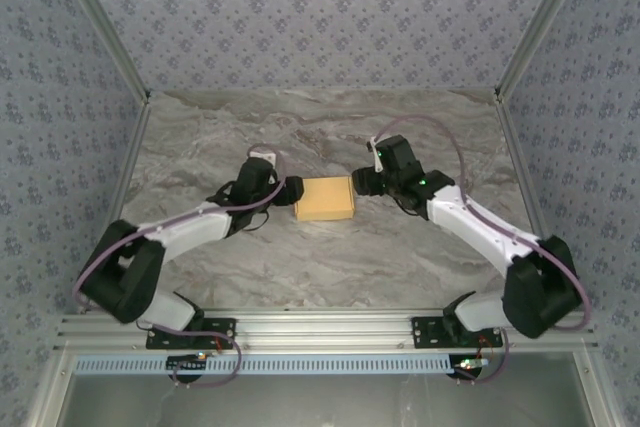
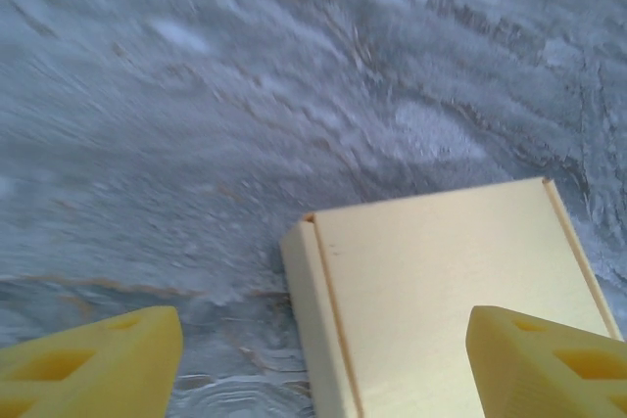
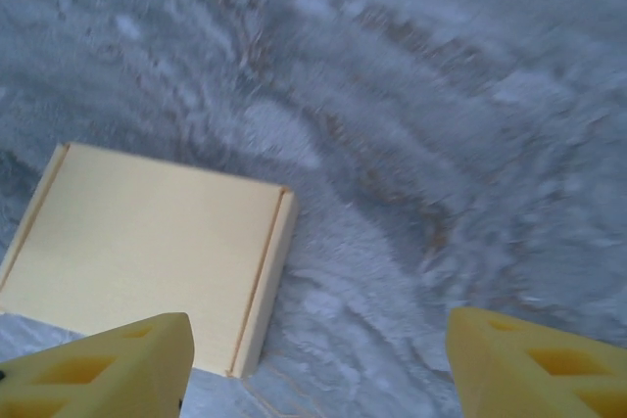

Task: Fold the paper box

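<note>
The box [image 3: 147, 252] lies flat and closed on the marble table [image 3: 441, 144]. The gripper [image 3: 313, 364] holds its two yellow fingers [image 3: 539, 359] wide apart. One finger is above the near edge of the box, perhaps touching it; the blur hides this. The other finger is well to the right of the box.

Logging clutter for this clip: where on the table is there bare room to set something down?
Bare table lies between the paper box and the back wall, and between the box and the near rail. Crowded: the middle band, where the left gripper and right gripper flank the box.
</note>
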Tool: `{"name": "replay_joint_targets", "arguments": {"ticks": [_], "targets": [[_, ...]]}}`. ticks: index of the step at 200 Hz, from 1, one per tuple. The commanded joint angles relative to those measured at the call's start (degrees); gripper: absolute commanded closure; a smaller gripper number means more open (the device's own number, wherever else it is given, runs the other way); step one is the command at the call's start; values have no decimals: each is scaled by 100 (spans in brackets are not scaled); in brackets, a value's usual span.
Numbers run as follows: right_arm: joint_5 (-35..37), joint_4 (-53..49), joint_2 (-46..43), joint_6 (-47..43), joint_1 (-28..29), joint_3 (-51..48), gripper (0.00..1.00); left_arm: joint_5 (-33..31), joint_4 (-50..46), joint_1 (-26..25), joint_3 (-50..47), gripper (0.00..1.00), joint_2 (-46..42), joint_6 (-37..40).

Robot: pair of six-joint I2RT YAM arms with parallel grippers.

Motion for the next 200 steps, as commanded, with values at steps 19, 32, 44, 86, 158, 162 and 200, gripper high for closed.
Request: {"name": "replay_joint_targets", "arguments": {"ticks": [19, 32, 44, 86, 158, 162, 200], "targets": [[2201, -407, -792, -778, 56, -173, 11, -1633, -28, 31, -643, 7, -1364, 1089], [2540, -229, -991, -872, -4, -369, 4, -1889, 104, 70, -864, 2, -1732, 1307], [2678, 2, -1142, -904, -119, -546, 1, -2028, 112, 193, -981, 1, -2010, 1404], [2961, 841, -1398, -770, -788, -1158, 1, -2153, 175, 1104, -1185, 1, -2529, 1648], [1394, 3862, -937, -1027, -2260, -3011, 1, -988, 2132, 2243, -1645, 1, -1107, 2917], [1340, 4011, -835, -1034, -2314, -3056, 1, -916, 2247, 2304, -1653, 1, -1016, 2903], [889, 5401, -32, -1085, -2633, -3493, 1, -71, 2115, 2956, -1499, 1, -970, 2589]]}}
